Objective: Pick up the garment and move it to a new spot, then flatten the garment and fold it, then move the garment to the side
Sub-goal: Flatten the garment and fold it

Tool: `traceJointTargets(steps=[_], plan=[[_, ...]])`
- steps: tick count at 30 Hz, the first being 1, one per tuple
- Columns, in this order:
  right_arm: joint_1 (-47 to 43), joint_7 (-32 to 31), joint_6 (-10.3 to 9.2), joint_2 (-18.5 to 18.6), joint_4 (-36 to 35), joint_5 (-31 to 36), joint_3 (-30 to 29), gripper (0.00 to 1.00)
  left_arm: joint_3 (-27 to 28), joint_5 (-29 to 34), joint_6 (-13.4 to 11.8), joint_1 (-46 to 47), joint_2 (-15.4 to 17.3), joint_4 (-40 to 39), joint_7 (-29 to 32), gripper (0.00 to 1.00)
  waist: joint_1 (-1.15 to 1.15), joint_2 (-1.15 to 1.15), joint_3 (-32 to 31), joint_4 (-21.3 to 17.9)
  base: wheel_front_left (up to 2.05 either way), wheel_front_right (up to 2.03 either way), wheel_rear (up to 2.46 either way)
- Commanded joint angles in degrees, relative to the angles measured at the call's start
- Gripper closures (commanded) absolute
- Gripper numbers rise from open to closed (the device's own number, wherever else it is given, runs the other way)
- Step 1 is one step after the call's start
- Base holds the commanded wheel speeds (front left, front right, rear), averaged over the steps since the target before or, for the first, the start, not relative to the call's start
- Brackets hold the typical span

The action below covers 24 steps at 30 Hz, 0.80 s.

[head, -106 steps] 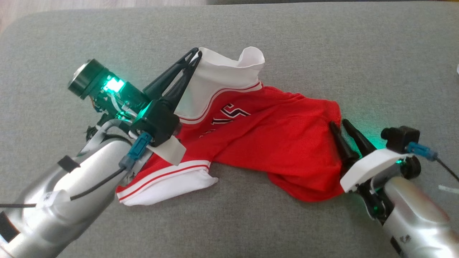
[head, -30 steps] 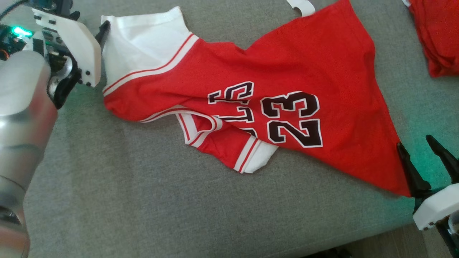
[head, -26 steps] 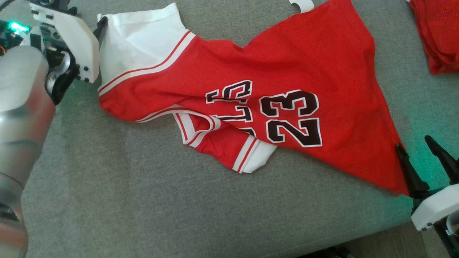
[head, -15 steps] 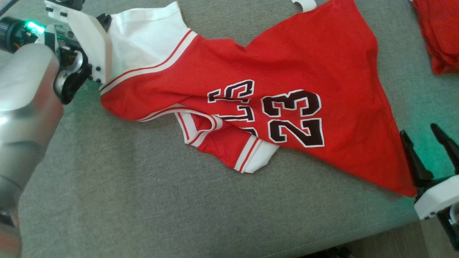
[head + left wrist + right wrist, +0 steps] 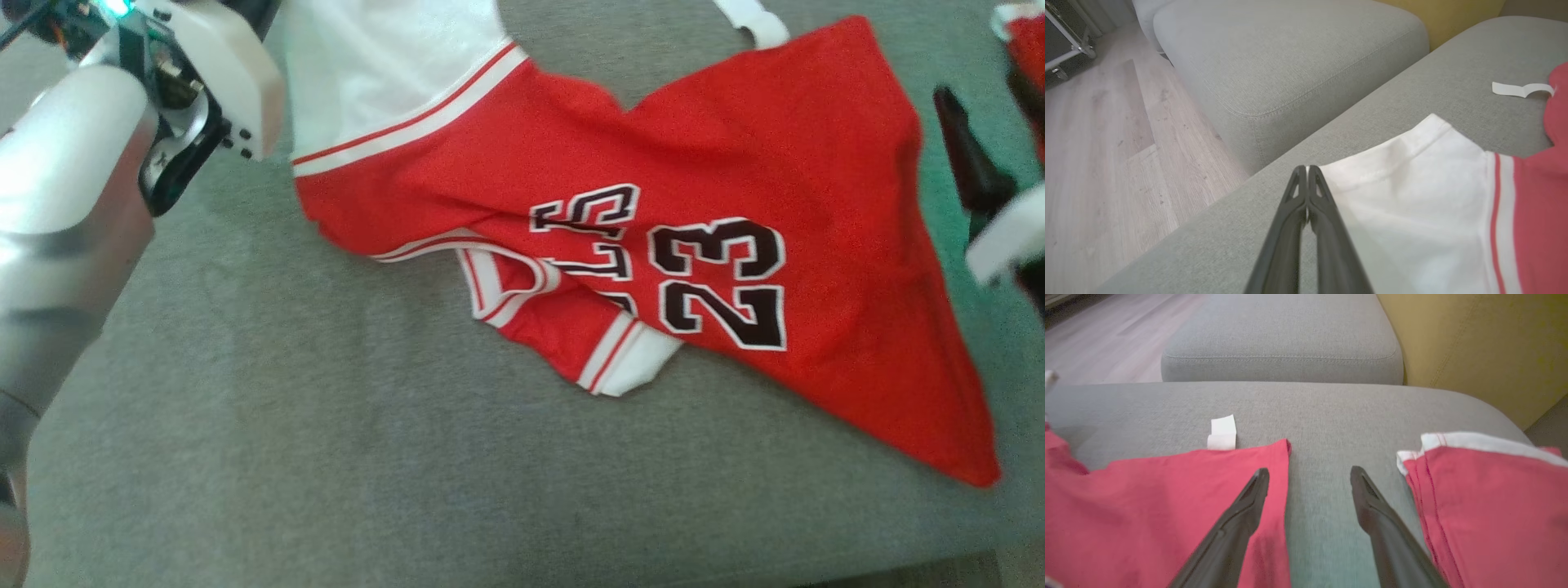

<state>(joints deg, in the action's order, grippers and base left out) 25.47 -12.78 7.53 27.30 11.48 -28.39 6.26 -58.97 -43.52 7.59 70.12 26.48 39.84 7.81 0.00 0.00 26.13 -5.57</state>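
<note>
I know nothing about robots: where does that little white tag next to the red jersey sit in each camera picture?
Head view: the white tag is at the top edge, right of centre, meeting the jersey's far corner.
Left wrist view: far right, upper third, beside the red cloth.
Right wrist view: left of centre, mid-height, just beyond the red edge.
Shared landmark: that red jersey corner, lying on the grey sofa cushion.

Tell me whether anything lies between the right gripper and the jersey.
Nothing visible does. The open right gripper hangs at the red edge of the jersey, one finger over the fabric; another red garment lies on its other side.
</note>
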Motion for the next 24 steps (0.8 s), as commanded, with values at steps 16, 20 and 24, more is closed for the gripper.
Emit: traceJointTargets(steps=[16, 20, 24], plan=[[24.4, 1.4, -0.04, 4.4, 30.2, -0.5, 20.6, 0.0, -1.6, -0.7, -0.1, 5.4, 3.4, -3.9, -3.5, 1.0, 0.0, 0.0, 0.7, 5.8, 0.0, 0.0, 0.0], [27.1, 3.7, -0.04, 3.9, 34.3, -1.8, 23.4, 0.0, -2.0, -1.2, -0.1, 5.7, 4.5, -4.2, -3.8, 1.0, 0.0, 0.0, 0.7, 6.1, 0.0, 0.0, 0.0], [28.8, 4.9, -0.04, 3.4, 37.6, -2.9, 26.5, 0.0, -2.2, -1.4, -0.1, 5.7, 5.2, -4.1, -3.9, 1.0, 0.0, 0.0, 0.5, 6.4, 0.0, 0.0, 0.0]])
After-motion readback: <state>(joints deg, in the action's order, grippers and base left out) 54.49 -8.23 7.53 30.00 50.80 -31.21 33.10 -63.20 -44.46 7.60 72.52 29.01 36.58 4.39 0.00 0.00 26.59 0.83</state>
